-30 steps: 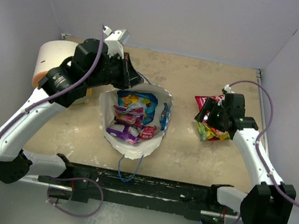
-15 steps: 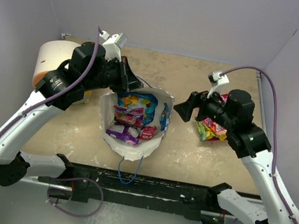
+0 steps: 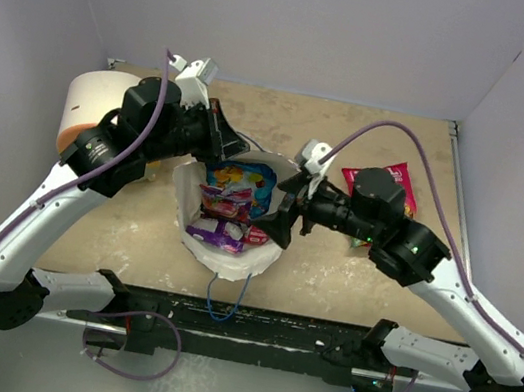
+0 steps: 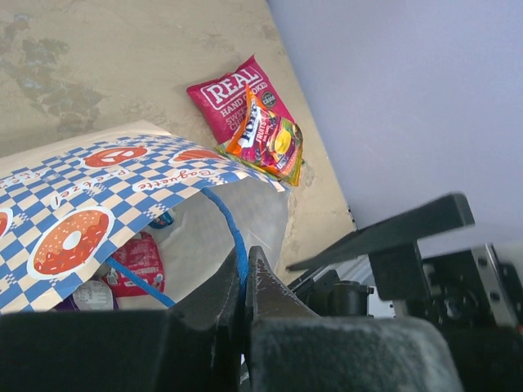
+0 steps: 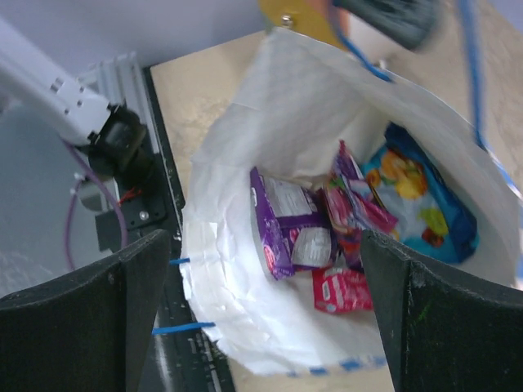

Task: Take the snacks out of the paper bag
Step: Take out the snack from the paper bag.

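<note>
Moved: my right gripper [image 3: 283, 218] has swung from the three packets at the right across to the bag [image 3: 182, 204], its jaws spreading wider on the way; my left arm has kept its place.
Right gripper: spread wide and empty, at the bag's right rim, aimed into the mouth.
Left gripper [image 4: 242, 298]: pressed together on the bag's blue cord handle, just off the far rim, propping the mouth open.
Bag, place: mid-table [image 3: 374, 135], between my arms, mouth gaping.
Bag, look: blue-and-white checks with doughnut prints outside, crumpled cream-white paper inside.
Snacks [image 3: 230, 206], inside: small red-pink packet nearest my right fingers, purple packet beside it, blue packet [image 5: 425, 204] at the far side, another pink packet [image 5: 339, 290] between.
Snacks, out: REAL packet [image 4: 233, 102] with yellow-green packet [image 4: 274, 139] and a red-and-orange one lying partly on it, well apart from the bag by the right wall.
Step, as I judge it: reach in for the next packet.
Method, advised: go for the purple packet, since it sits highest. Straddle its raised edge, keep both fingers off the paper wall, and close on foil only.
Caution: glossy foil may slip, so pinch near a seam. My left hold must stay firm or the bag may lift with the packet.
</note>
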Controlling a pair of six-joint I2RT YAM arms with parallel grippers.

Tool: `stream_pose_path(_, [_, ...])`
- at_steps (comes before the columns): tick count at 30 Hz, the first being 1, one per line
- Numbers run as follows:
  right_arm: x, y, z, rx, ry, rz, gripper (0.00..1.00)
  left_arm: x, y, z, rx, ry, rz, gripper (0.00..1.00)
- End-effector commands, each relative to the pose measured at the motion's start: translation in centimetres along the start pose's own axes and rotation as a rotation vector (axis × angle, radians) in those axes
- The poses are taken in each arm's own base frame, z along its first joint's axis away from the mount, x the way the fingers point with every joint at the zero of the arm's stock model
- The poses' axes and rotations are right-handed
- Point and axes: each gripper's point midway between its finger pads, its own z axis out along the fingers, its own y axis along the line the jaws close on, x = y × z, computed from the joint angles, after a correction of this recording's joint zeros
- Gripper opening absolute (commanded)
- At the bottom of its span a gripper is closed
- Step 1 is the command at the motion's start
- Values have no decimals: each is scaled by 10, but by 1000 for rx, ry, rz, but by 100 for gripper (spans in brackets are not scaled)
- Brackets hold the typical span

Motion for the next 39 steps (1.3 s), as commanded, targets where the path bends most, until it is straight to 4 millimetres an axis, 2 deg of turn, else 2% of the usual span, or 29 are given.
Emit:
stream_pose_path(1, [-14,29,20,-127,-64,-377,100,-22,-17,-11,67,-96,71,0])
stream_pose_path(3, [-13,24,30,-106,-80,-470,100,-23,-16,-11,64,-99,78,0])
stream_pose_path(5, [-3,17,43,-100,-56,-549,100,-25,-16,-11,62,-105,97,0])
stream_pose_path(12, [49,-16,96,-71,164,-694,100,-35,-23,-12,94,-141,169,0])
stream_pose_path(16, [73,-34,122,-37,252,-746,98,-33,-29,-7,135,-130,197,0])
stream_pose_path(19, [94,-36,134,-67,293,-750,93,-32,-34,-8,166,-127,227,0])
stream_pose_path(25, [126,-64,157,-10,386,-796,85,-33,-38,-19,194,-146,318,0])
stream_pose_path(28, [130,-83,164,25,415,-762,80,-32,-38,-23,204,-154,354,0])
stream_pose_path(32, [126,-97,168,43,394,-714,79,-27,-40,-24,231,-139,381,0])
stream_pose_path(39, [156,-103,175,-11,459,-674,79,-26,-38,-22,232,-141,424,0])
